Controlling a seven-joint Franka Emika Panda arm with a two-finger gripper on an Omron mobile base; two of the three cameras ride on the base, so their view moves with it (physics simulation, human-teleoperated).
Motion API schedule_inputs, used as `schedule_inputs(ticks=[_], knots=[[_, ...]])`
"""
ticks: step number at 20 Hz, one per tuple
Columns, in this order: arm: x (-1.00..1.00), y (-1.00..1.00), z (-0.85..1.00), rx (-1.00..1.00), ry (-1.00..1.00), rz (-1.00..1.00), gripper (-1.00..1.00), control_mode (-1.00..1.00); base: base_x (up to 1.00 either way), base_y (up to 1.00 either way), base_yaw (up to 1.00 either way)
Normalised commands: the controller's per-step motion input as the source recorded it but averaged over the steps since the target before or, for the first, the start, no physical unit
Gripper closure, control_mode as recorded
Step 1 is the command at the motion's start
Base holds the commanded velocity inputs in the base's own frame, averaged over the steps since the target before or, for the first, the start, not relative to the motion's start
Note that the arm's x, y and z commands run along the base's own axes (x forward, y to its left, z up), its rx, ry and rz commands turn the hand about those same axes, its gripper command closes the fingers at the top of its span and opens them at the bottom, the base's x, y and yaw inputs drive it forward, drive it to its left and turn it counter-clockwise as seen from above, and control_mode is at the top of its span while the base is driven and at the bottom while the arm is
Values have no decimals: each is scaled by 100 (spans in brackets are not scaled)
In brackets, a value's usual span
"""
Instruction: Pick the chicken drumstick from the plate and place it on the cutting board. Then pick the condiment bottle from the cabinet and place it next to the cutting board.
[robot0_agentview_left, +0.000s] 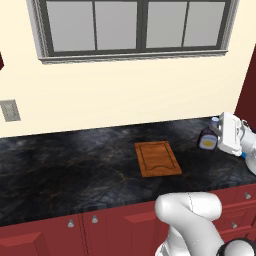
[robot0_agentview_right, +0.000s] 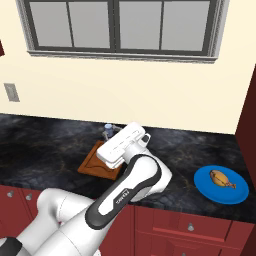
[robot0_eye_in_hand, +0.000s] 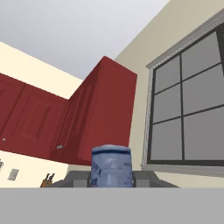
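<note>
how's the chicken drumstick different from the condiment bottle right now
The chicken drumstick is golden-brown and lies on the blue plate; the condiment bottle is dark with a yellow label and a pale cap. The drumstick lies free, while the gripper is shut on the bottle, beside the cutting board.

- Counter (robot0_agentview_left: 75, 160): done in dark polished stone, glossy with pale veining.
- Cutting board (robot0_agentview_left: 157, 159): plain matt wood, orange-brown, darker groove inset.
- Condiment bottle (robot0_agentview_left: 208, 139): dark glassy body, yellow label, pale cap.
- Plate (robot0_agentview_right: 221, 185): smooth blue, looks glazed.
- Chicken drumstick (robot0_agentview_right: 221, 178): golden-brown roasted skin.
- Low drawers (robot0_agentview_left: 100, 227): red painted wood, small metal knobs.
</note>
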Motion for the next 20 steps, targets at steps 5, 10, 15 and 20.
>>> schedule_inputs(ticks=[5, 10, 15, 20], knots=[[32, -5, -10, 0, 2, 0, 100, -100, 0, 0, 0], [30, -6, -12, 0, 2, 0, 100, -100, 0, 0, 0], [28, -12, -16, 0, 2, 0, 100, -100, 0, 0, 0], [20, -14, -6, 0, 3, 0, 100, -100, 0, 0, 0]])
